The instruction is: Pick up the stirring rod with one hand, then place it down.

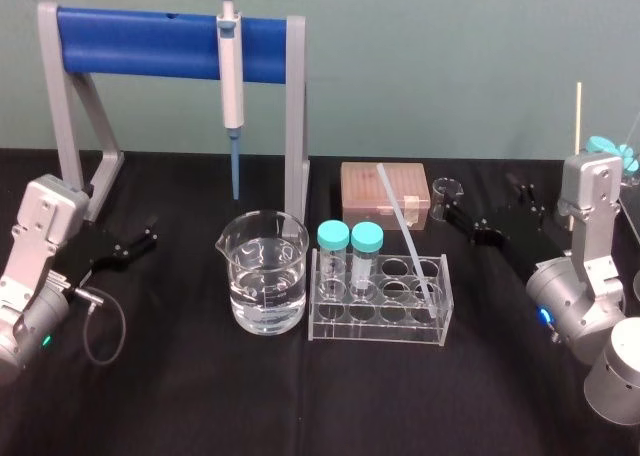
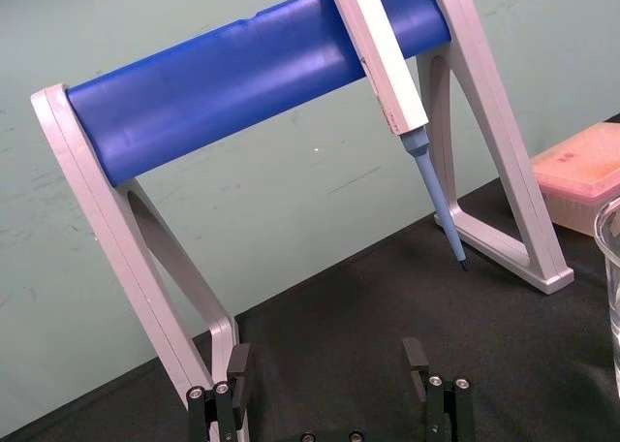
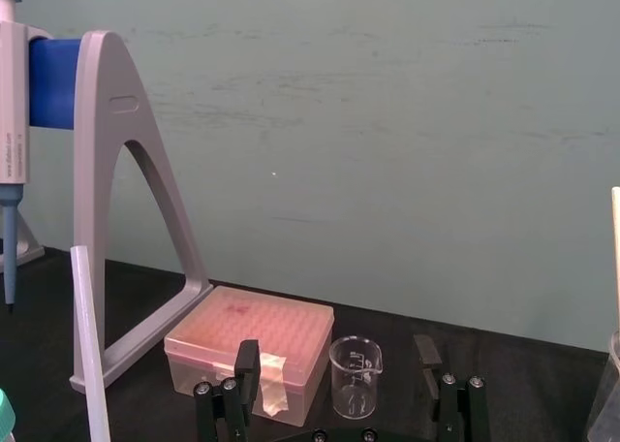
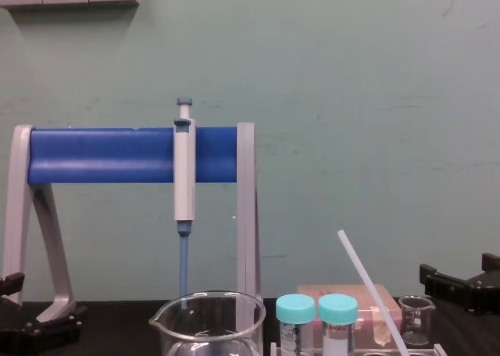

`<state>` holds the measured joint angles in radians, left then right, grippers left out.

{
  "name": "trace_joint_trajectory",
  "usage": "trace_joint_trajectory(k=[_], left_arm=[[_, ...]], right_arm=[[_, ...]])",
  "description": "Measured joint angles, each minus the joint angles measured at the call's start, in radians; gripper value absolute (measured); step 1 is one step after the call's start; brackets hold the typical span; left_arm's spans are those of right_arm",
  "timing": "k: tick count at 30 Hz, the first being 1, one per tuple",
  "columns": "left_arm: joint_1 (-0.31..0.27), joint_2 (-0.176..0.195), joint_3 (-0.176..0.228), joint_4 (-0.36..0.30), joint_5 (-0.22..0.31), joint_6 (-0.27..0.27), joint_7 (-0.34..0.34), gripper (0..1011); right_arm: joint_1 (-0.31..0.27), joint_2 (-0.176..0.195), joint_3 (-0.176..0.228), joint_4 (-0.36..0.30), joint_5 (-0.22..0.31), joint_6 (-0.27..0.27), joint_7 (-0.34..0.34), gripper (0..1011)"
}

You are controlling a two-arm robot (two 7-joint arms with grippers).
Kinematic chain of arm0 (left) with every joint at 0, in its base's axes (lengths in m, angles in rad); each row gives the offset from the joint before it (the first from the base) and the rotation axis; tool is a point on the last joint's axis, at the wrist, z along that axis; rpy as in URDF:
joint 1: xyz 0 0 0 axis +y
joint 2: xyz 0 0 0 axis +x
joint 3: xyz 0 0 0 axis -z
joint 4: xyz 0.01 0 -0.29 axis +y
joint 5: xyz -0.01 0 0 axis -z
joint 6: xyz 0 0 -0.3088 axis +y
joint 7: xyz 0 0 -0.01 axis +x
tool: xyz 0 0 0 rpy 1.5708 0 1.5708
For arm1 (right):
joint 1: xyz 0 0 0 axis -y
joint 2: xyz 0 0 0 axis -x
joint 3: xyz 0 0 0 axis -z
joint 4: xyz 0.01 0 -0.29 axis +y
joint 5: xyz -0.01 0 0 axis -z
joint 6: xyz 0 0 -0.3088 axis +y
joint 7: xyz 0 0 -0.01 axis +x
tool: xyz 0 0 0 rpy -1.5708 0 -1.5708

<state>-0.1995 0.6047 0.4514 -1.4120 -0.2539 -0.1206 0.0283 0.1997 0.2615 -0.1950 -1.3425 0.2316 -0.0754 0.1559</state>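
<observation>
The thin, straight, translucent-white stirring rod (image 1: 405, 231) is seen right of centre in the head view, leaned slantwise in a clear acrylic tube rack (image 1: 380, 323). To its right, the black, angular right gripper (image 1: 468, 226) is held wide open and empty. At lower left, the left gripper (image 1: 140, 241) is likewise spread and empty.

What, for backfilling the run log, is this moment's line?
long thin translucent-white stirring rod: leaning in clear plastic rack, ungrasped | left end effector: open, parked | right end effector: open, parked
</observation>
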Motion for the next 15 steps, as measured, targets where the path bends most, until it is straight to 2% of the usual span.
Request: trace_joint_trajectory(k=[15], left_arm=[[0.000, 0.000, 0.000, 0.000, 0.000, 0.000, 0.000, 1000]], right_arm=[[0.001, 0.001, -0.001, -0.001, 0.004, -0.004, 0.002, 1003]])
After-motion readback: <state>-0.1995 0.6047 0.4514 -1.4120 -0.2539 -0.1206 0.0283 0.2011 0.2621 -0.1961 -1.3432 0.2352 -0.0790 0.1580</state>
